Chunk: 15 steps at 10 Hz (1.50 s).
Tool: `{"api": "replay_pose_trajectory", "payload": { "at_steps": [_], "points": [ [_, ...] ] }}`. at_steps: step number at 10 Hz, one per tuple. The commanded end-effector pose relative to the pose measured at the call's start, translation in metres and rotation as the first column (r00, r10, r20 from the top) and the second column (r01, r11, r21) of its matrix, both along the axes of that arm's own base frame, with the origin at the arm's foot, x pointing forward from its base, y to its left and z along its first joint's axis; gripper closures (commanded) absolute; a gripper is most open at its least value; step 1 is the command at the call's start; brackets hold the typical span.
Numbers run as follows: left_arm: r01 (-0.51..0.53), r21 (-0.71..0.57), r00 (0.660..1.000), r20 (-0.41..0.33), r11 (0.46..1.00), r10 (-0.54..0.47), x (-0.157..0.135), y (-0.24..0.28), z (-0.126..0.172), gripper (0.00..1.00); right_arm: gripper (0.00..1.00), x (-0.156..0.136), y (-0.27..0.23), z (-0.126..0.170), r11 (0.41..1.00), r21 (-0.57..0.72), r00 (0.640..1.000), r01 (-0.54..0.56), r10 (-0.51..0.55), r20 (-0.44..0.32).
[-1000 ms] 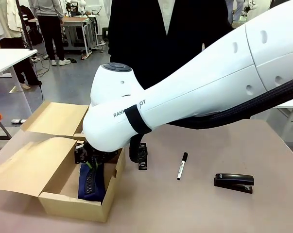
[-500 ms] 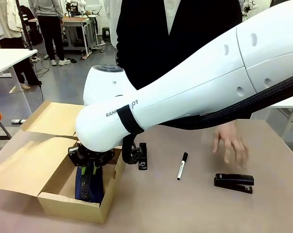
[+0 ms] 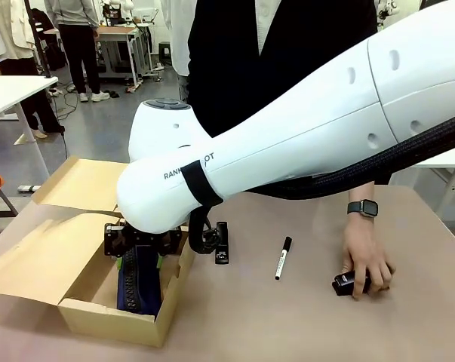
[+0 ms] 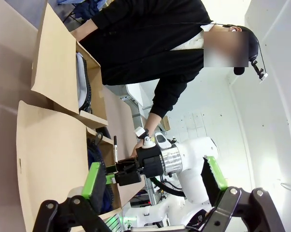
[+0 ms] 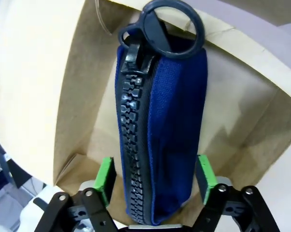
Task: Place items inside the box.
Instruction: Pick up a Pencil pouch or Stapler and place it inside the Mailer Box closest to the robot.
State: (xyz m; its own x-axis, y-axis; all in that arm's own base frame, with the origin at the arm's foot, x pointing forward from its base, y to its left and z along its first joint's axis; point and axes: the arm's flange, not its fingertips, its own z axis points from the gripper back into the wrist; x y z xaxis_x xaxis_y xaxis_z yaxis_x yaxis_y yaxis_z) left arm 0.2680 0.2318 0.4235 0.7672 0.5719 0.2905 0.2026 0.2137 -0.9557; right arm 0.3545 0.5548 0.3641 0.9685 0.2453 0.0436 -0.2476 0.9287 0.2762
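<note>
Between the right hand's (image 5: pixel 155 178) green pads (image 5: pixel 105 176) a navy zip pouch (image 5: pixel 169 121) stands on edge with its zipper up. The fingers are spread wide and a gap shows at one pad, so this hand is released, not gripping. The pouch rests on the floor of the open cardboard box (image 5: pixel 63 96), its ring pull at the end farthest from the hand. Just outside the box wall beside the hand, a black object (image 3: pixel 222 243) sits on the surface (image 3: pixel 287 324). Farther out lies a white marker (image 3: pixel 283 258) with a black cap. Farther still, the person's hand (image 3: pixel 367 260), with a wristwatch (image 3: pixel 362 208), covers a black stapler (image 3: pixel 345 284). Well apart from the box, the left hand (image 4: pixel 152 175) hangs released, nothing between its pads.
</note>
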Motion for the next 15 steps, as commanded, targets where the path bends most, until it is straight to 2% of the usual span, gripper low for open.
{"api": "replay_pose_trajectory", "payload": {
  "at_steps": [1,6,7,8,10,11,12,13,14,15],
  "points": [
    [-0.008,-0.007,0.999,0.033,1.0,0.008,0.001,-0.001,0.001,0.0,0.0,-0.002,0.004,0.005,1.0,-0.012,1.0,0.024,-0.024,0.014],
    [-0.008,-0.007,0.999,0.033,1.0,0.008,0.001,-0.001,0.001,0.0,0.0,-0.007,0.003,0.021,1.0,0.006,1.0,0.005,-0.005,0.025],
    [-0.008,-0.007,0.999,0.033,1.0,0.008,0.001,-0.001,0.001,0.0,0.0,-0.016,0.001,0.037,0.999,0.021,0.999,-0.041,0.041,-0.01],
    [-0.008,-0.007,0.999,0.033,1.0,0.008,0.001,-0.001,0.001,0.0,0.0,-0.035,-0.011,0.065,0.986,0.007,0.981,-0.166,0.166,-0.099],
    [-0.008,-0.007,0.999,0.033,1.0,0.008,0.001,-0.001,0.001,0.0,0.0,-0.068,-0.066,0.113,0.954,-0.074,0.95,-0.292,0.28,-0.141],
    [-0.008,-0.007,0.999,0.033,1.0,0.008,0.001,-0.001,0.001,0.0,0.0,-0.084,-0.085,0.122,0.945,-0.09,0.94,-0.316,0.298,-0.169],
    [-0.008,-0.007,0.999,0.033,1.0,0.008,0.001,-0.001,0.001,0.0,0.0,-0.097,-0.089,0.121,0.914,-0.137,0.904,-0.383,0.34,-0.258],
    [-0.008,-0.007,0.999,0.033,1.0,0.008,0.001,-0.001,0.001,0.0,0.0,-0.111,-0.082,0.12,0.899,-0.197,0.89,-0.39,0.314,-0.33],
    [-0.008,-0.007,0.999,0.033,1.0,0.008,0.001,-0.001,0.001,0.0,0.0,-0.098,-0.07,0.127,0.939,-0.11,0.932,-0.324,0.298,-0.205],
    [-0.008,-0.007,0.999,0.033,1.0,0.008,0.001,-0.001,0.001,0.0,0.0,-0.111,-0.084,0.129,0.92,-0.162,0.913,-0.357,0.306,-0.269]
  ]
}}
